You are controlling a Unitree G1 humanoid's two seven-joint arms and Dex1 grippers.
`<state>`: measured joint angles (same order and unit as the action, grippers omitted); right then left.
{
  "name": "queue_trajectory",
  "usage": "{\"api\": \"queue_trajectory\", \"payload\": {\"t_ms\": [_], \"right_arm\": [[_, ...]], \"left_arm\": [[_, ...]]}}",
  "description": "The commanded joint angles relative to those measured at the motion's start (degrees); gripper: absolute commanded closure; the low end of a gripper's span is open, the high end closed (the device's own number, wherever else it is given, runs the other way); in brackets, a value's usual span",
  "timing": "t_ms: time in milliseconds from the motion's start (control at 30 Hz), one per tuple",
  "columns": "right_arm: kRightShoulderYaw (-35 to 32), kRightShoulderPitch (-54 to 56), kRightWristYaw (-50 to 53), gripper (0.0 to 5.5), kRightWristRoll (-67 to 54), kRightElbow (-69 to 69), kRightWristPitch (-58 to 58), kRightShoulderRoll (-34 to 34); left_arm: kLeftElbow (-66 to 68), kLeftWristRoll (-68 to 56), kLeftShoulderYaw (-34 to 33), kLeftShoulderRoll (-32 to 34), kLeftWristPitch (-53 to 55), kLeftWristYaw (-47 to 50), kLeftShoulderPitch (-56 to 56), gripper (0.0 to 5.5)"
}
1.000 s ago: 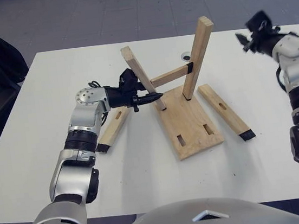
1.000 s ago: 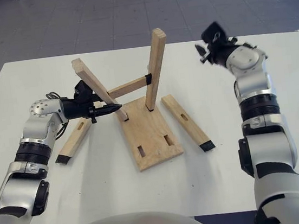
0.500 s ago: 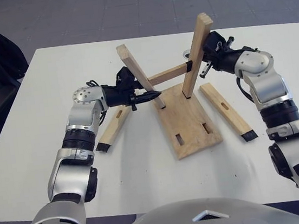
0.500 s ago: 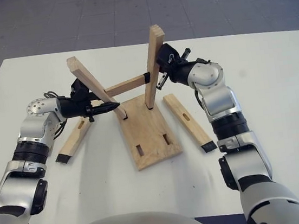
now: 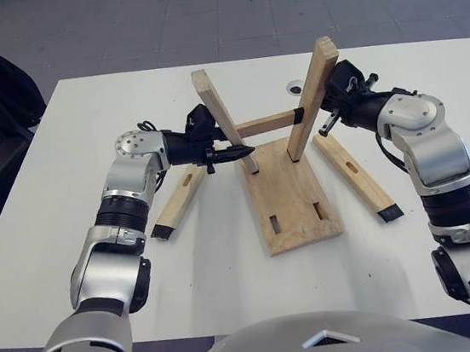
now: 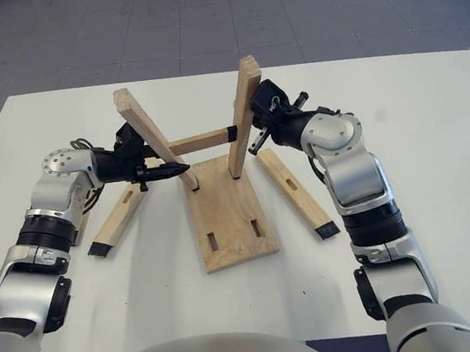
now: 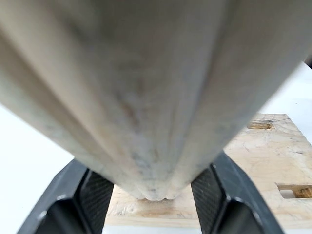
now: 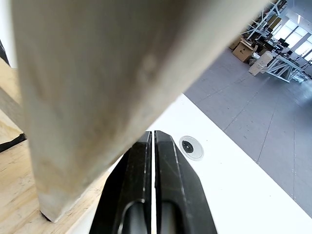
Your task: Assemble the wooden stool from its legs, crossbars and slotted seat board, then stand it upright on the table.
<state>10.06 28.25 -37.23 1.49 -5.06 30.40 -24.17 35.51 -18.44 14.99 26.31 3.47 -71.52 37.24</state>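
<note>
Left eye view: the slotted seat board (image 5: 294, 199) lies flat on the bench (image 5: 75, 273) with two legs standing in its far slots, joined by a crossbar (image 5: 265, 124). The left claw (image 5: 236, 152) clamps the leaning left leg (image 5: 217, 109) low down, likely to steady its foot in the slot. The right claw (image 5: 328, 122), fingers pressed together, sits against the right leg (image 5: 313, 80), seemingly bracing it. A left spare leg (image 5: 178, 202) and a right spare leg (image 5: 355, 176) lie flat beside the board, probably waiting for the near slots.
</note>
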Motion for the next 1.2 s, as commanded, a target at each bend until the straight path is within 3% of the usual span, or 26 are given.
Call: {"api": "queue_trajectory", "payload": {"t_ms": [33, 200, 433, 533, 633, 667, 833, 1000, 1200], "right_arm": [[4.4, 2.4, -3.0, 5.40, -3.6, 0.0, -0.8, 5.3], [-2.5, 2.2, 3.2, 5.40, -2.7, 10.4, 0.2, 4.7], [-6.3, 3.1, 6.8, 5.40, -2.3, 19.2, 1.6, 3.6], [-8.0, 3.9, 8.8, 5.40, -2.0, 25.0, 1.2, 2.0], [-7.3, 3.6, 7.8, 5.40, -1.8, 26.3, 1.0, 1.1], [-6.8, 3.3, 7.1, 5.40, -1.8, 26.0, 1.0, 1.0], [-5.3, -1.5, -1.6, 5.40, -6.2, 13.3, 5.4, -1.8], [-3.2, -6.2, -8.4, 5.40, -8.0, -0.4, 10.4, -9.4], [3.8, -13.6, -14.5, 5.40, -6.1, -2.4, 7.6, -15.7]], "left_arm": [[3.8, 20.6, 13.3, -2.7, 1.4, 13.5, -3.9, 3.45], [2.5, 22.7, 16.4, -2.5, 1.7, 18.5, -7.5, 3.45], [2.3, 18.9, 15.8, -2.0, 3.0, 20.3, -7.3, 3.45], [2.3, 17.9, 15.2, -1.7, 2.4, 19.8, -6.7, 2.63], [2.5, 19.1, 13.8, -2.2, 0.5, 20.6, -6.2, 2.25], [2.2, 19.2, 13.4, -2.3, 0.4, 20.8, -6.0, 2.05], [-4.9, 18.6, 11.9, 0.5, 6.4, 19.3, -8.0, 2.05], [-17.2, 18.2, 8.2, 3.4, 15.5, 23.3, -14.3, 2.05], [-33.6, 10.8, -0.3, -0.5, 26.5, 28.4, -21.0, 2.05]]}}
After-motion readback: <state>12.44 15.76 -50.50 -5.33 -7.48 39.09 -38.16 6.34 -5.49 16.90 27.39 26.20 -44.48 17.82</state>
